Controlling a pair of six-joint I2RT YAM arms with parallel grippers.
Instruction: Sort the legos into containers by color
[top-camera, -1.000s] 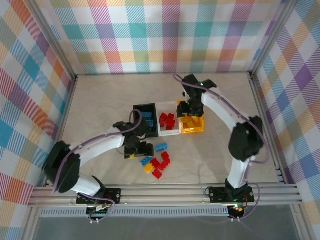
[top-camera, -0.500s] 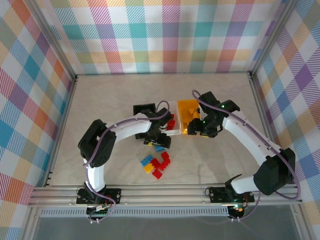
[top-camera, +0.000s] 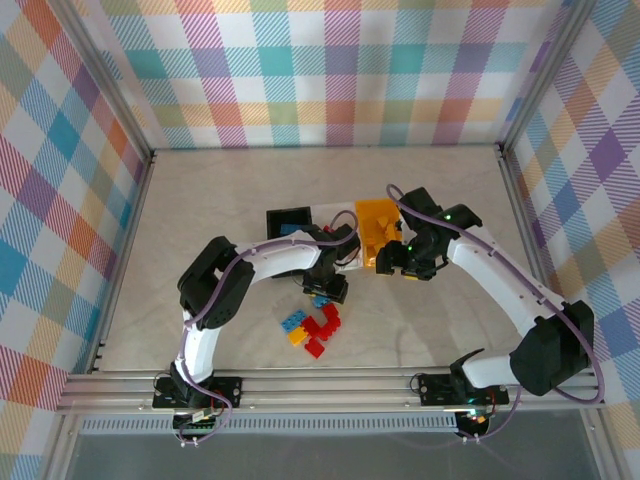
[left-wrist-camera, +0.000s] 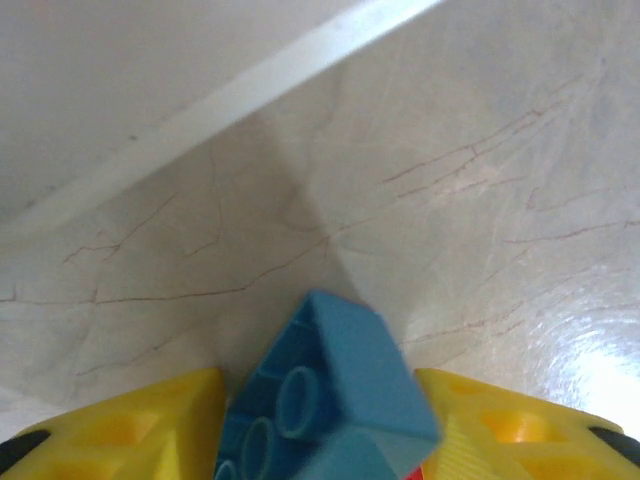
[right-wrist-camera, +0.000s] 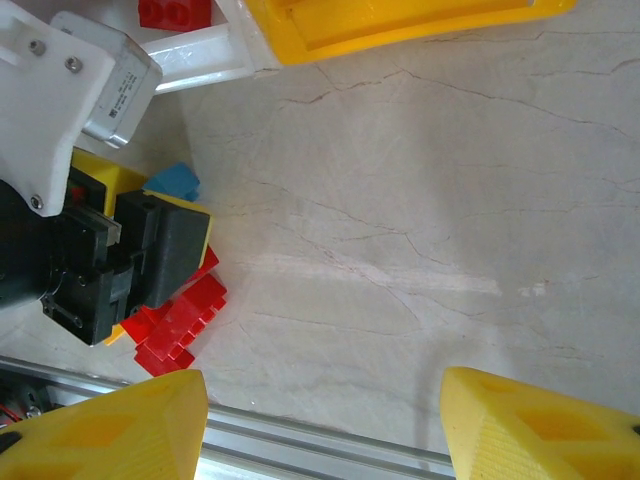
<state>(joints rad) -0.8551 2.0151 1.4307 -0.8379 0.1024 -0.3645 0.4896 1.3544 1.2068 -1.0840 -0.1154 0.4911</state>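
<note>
The left gripper (left-wrist-camera: 322, 405) has its yellow fingers (left-wrist-camera: 120, 440) pinching a blue brick (left-wrist-camera: 335, 385), which fills the gap between them and sits tilted, hollow underside towards the wrist camera, over the pale marbled table (left-wrist-camera: 450, 200). From above, that gripper (top-camera: 326, 288) is at the far edge of the loose pile, with the red bricks (top-camera: 322, 326), another blue one (top-camera: 294, 320) and a yellow one (top-camera: 297, 337) just on its near side.

The right gripper (right-wrist-camera: 325, 420) is spread wide with nothing between its fingers, hovering over bare table just beside the yellow-orange bin (right-wrist-camera: 400, 25). The white bin (right-wrist-camera: 205, 55) next to it has a red brick (right-wrist-camera: 175, 12) inside.

I'd say the step in hand is picking up a blue brick. The black bin (top-camera: 290, 216) stands just beyond the left arm, a bit of blue showing in it, so that looks like the place for it. The next move calls for a clean lift that doesn't drag the neighbouring reds, then a short carry over the black bin's rim before letting go.
</note>
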